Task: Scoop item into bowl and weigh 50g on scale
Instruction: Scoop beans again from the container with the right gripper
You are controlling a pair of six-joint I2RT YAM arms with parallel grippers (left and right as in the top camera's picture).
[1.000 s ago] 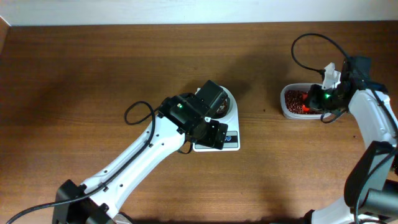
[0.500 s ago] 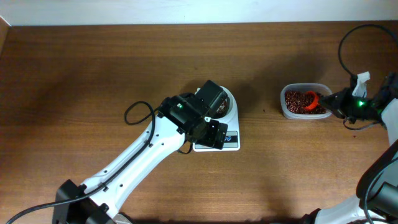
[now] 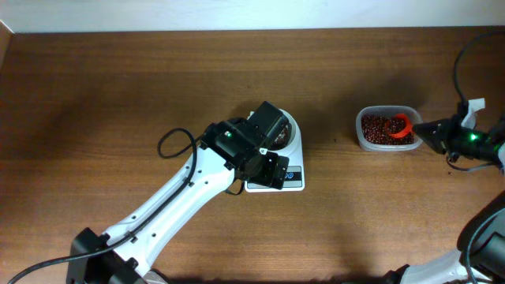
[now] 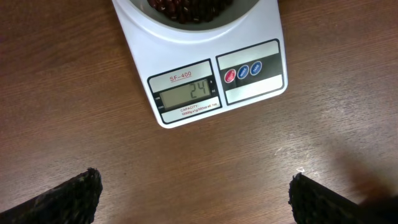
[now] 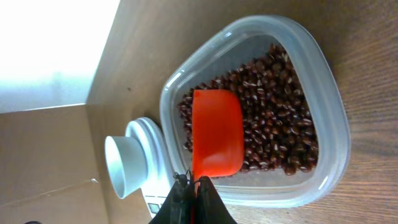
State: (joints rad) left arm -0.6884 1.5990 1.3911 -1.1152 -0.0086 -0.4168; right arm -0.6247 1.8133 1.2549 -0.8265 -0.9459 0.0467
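- Since the white rectangular digital scale [image 4: 205,78] shows 24, right fingers [image 5: 208,202] pinch an orange plastic scoop [image 5: 216,130] among dark red-brown beans [image 5: 280,137] in a clear plastic tub [image 5: 333,155].
- Spread left fingers [image 4: 68,196] hover by the round white bowl [image 5: 127,165] on it.

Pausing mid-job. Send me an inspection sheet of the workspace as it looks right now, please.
Surface: brown wooden table, no spills seen.
Job's things: bowl holding beans sits on the scale; display reads 24. Clear tub holds more; red scoop lies on them.
Clutter: nothing seen.
End effectors: left end effector open, empty, over the table in front of the scale; right end effector shut on the scoop's handle.
Cables: black cable loop beside the left arm; black cable arcing above the right arm.
Surroundings: pale strip beyond the table's far edge.
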